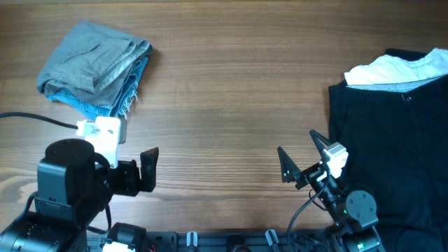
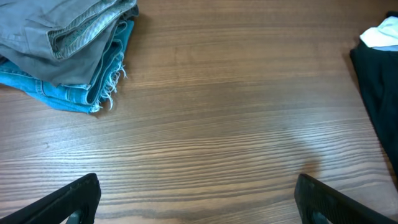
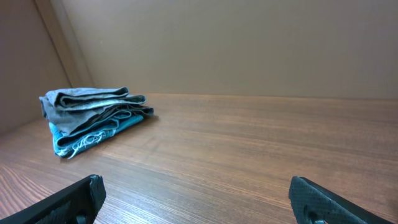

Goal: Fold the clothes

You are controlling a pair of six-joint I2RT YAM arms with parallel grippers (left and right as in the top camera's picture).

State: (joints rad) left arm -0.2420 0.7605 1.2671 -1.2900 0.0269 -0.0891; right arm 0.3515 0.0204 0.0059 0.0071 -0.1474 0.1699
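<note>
Seeing the grey shorts folded and stacked on the frayed denim shorts at the far-left of the table, probably as a finished pile, with left gripper moving and right gripper still near the front, both spread wide and empty.

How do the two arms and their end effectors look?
Both arms are black. The left end effector and right end effector have dark tapered fingers and white mounts. A black cable reaches the left arm; a green light glows on the right.
</note>
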